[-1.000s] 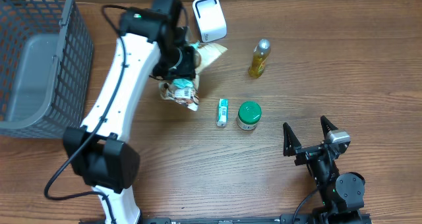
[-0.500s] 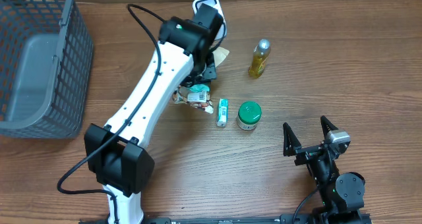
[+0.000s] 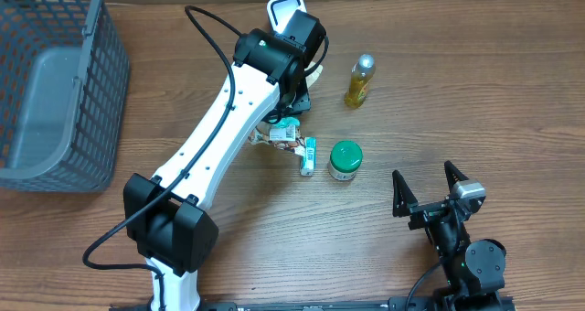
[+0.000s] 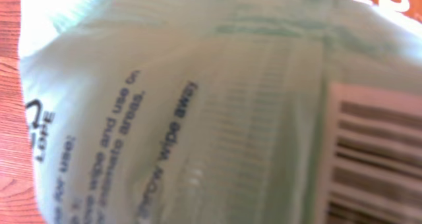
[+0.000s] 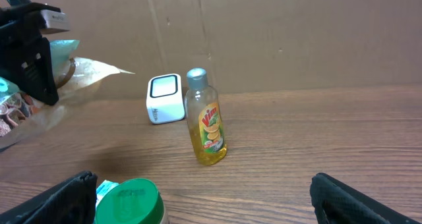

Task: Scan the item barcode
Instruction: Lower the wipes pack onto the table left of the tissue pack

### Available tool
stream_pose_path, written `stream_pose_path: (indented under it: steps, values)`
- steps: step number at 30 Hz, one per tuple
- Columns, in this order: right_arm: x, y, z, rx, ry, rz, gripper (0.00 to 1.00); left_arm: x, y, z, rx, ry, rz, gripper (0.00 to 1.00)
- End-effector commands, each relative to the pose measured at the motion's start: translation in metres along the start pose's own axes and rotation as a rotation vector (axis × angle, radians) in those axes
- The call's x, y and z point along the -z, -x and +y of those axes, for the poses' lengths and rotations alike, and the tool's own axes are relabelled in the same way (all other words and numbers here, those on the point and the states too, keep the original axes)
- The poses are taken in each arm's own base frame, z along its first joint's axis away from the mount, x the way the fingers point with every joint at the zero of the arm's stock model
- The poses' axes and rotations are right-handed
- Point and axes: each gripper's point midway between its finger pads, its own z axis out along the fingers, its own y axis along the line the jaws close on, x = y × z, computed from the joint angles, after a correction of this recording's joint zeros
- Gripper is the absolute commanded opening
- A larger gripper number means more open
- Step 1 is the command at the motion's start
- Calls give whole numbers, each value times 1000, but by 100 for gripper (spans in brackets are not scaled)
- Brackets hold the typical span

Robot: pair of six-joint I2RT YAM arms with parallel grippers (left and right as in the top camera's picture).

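Blurred wipes packet point(image 4: 165, 118) fills the left wrist view, its barcode point(image 4: 376, 158) cut off at the right edge. Overhead, the left arm point(image 3: 233, 110) hides most of the scanner point(image 3: 281, 5) at top centre; the basket point(image 3: 105, 64) runs off the upper left.

Overhead light: even and diffuse, from above; the table point(image 3: 512, 91) reads bright across the whole frame.
Overhead shadows: soft and short, close under the left arm point(image 3: 219, 137) and beside the bottle point(image 3: 359, 82).
Overhead glare: one small highlight on the bottle cap; focus sharp throughout.
Left wrist exposure: very bright, washed out on the packet point(image 4: 198, 118) that fills the frame.
Left wrist focus: print and barcode point(image 4: 376, 165) blurred, too close to the lens.
Right wrist light: dimmer, warm tone; bottle sharp, green lid point(image 5: 128, 201) at the lower edge soft.
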Motion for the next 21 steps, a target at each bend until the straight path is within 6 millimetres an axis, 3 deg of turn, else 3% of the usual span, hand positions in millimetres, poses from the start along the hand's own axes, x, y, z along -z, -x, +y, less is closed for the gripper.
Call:
stream_pose_path:
  steps: [1, 21]
  values:
    - [0, -2, -1, 4, -1, -4, 100, -7, -2, 4, 28, 27, 0, 4]
    - [0, -2, -1, 4, -1, -4, 100, -48, -23, 13, 68, 76, 56, 4]
